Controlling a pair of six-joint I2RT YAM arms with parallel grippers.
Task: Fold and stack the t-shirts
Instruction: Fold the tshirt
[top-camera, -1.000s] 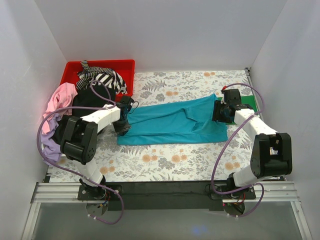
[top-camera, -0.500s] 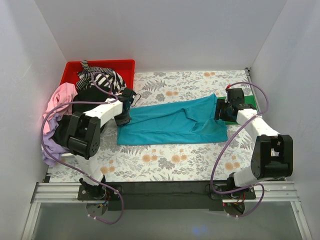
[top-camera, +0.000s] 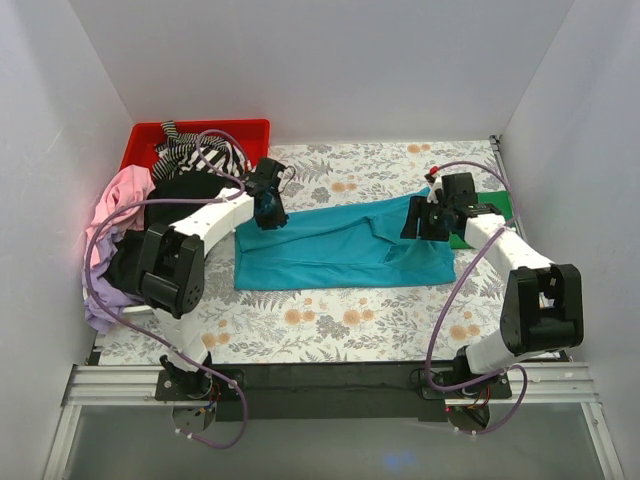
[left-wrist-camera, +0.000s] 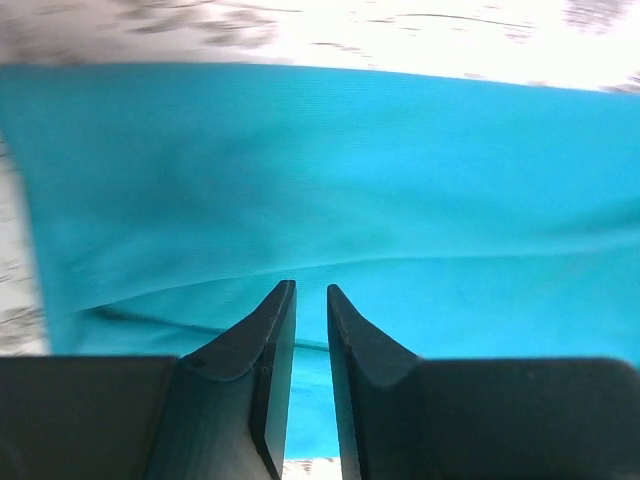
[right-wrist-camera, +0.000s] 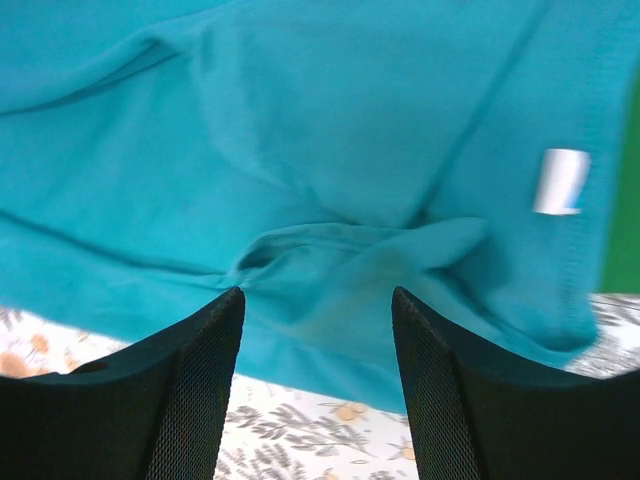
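Note:
The teal t-shirt (top-camera: 340, 245) lies spread flat, long side left to right, in the middle of the table. My left gripper (top-camera: 268, 207) hovers over its far left corner. Its jaws are almost closed, with only a thin empty gap and teal cloth (left-wrist-camera: 350, 170) below them (left-wrist-camera: 310, 292). My right gripper (top-camera: 424, 220) is open over the shirt's right end. A bunched fold of teal cloth (right-wrist-camera: 350, 250) lies between and beyond its fingers (right-wrist-camera: 318, 296), not gripped. A white label (right-wrist-camera: 560, 180) shows near the hem. A green shirt (top-camera: 497, 206) lies partly under the right edge.
A red bin (top-camera: 215, 131) stands at the far left with a striped shirt (top-camera: 205, 157) in it. Pink (top-camera: 122, 192), black (top-camera: 180, 190) and lilac (top-camera: 98, 290) shirts are heaped along the left wall. White walls close in the floral table (top-camera: 330, 320).
My left gripper has moved from the teal shirt's left edge away and rightward to its far left corner. My right gripper has swung left over the shirt's right end. The shirt has barely shifted.

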